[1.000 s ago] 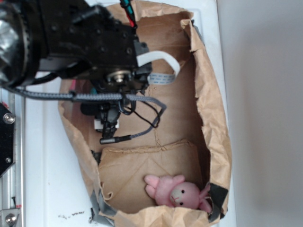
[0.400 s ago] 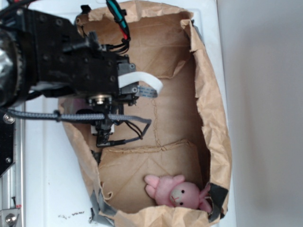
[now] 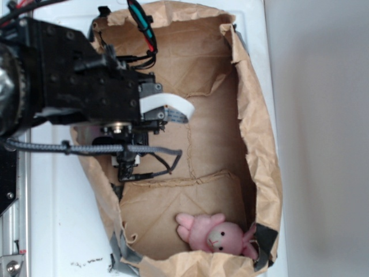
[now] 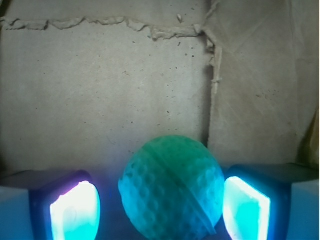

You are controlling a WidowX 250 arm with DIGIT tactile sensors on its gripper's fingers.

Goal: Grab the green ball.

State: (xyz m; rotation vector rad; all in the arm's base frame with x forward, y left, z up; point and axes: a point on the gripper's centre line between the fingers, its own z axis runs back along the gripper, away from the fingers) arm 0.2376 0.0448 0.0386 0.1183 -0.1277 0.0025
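Wrist view puts the ball squarely between the two glowing pads of the end effector, resting on the cardboard floor of the box. The main risk, as I judge it, is the ball squirting out as the jaws close: it is round, hard-looking and dimpled, so contact off its widest line could push it forward along the cardboard or pop it upward. The ball sits a little nearer the right pad than the left, so one pad may touch first and nudge it sideways before the other arrives. A seam runs diagonally across the ball; whether it affects grip I cannot tell.

The end effector is open, its jaws spread wider than the ball, with a visible gap only on the left side. Neither pad grips the ball, and nothing is held.

In the exterior view the arm hangs over the left part of the paper-lined box on the white tabletop, hiding the ball. A pink bunny lies at the box's near end, well apart from the end effector.
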